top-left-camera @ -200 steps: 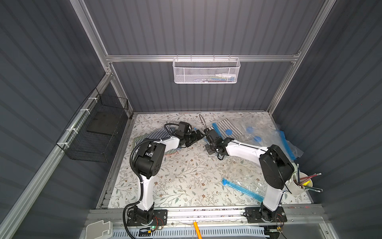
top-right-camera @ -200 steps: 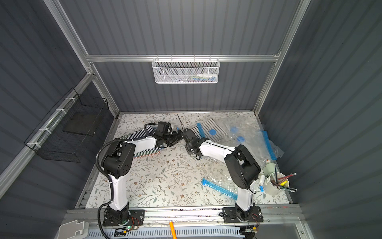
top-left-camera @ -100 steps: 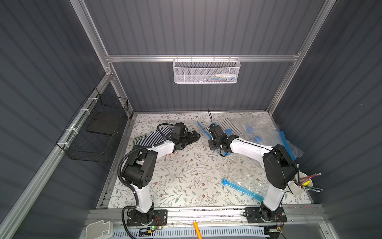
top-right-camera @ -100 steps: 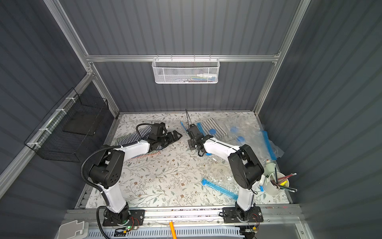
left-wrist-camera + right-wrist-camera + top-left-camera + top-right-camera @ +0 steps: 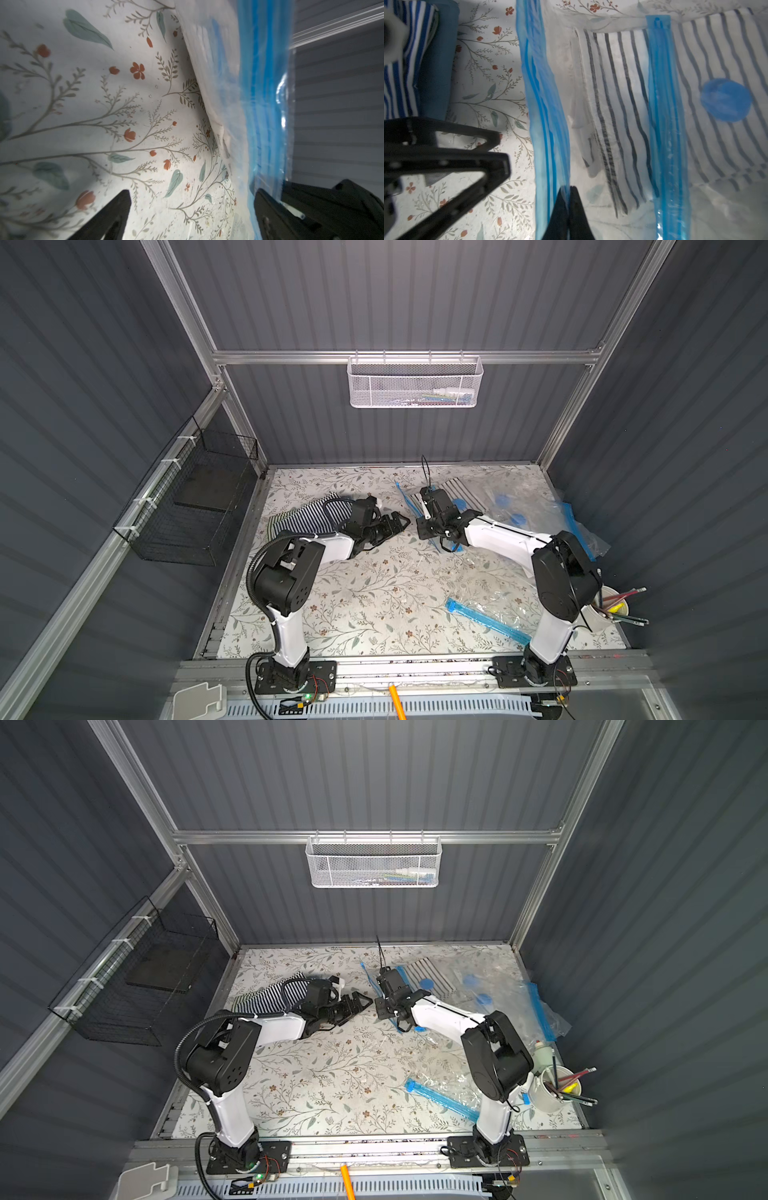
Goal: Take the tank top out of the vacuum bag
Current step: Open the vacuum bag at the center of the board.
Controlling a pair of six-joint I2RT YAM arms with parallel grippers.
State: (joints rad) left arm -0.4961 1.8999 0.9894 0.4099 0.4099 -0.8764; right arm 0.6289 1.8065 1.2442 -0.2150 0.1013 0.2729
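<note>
A clear vacuum bag (image 5: 405, 495) (image 5: 546, 83) with a blue zip edge lies at the back middle of the table. Inside it is the tank top (image 5: 455, 487) (image 5: 419, 969) (image 5: 618, 93), white with thin dark stripes. My right gripper (image 5: 422, 517) (image 5: 381, 998) (image 5: 569, 189) is shut on the bag's blue zip edge. Just left of it my left gripper (image 5: 400, 522) (image 5: 361, 1003) (image 5: 191, 195) stands open over the floral table, empty. One of its fingers (image 5: 268, 209) is right beside the zip edge (image 5: 264, 104).
A navy-and-white striped cloth (image 5: 307, 518) lies loose at the left, behind my left arm. More clear bags (image 5: 532, 506) pile at the back right, another (image 5: 486, 618) at the front. A cup of pencils (image 5: 611, 610) is front right. A wire basket (image 5: 195, 506) hangs on the left wall.
My left arm has shifted its elbow and its open gripper has come slightly right and forward, toward the bag edge. The right gripper stays shut on the zip, having moved only a little.
</note>
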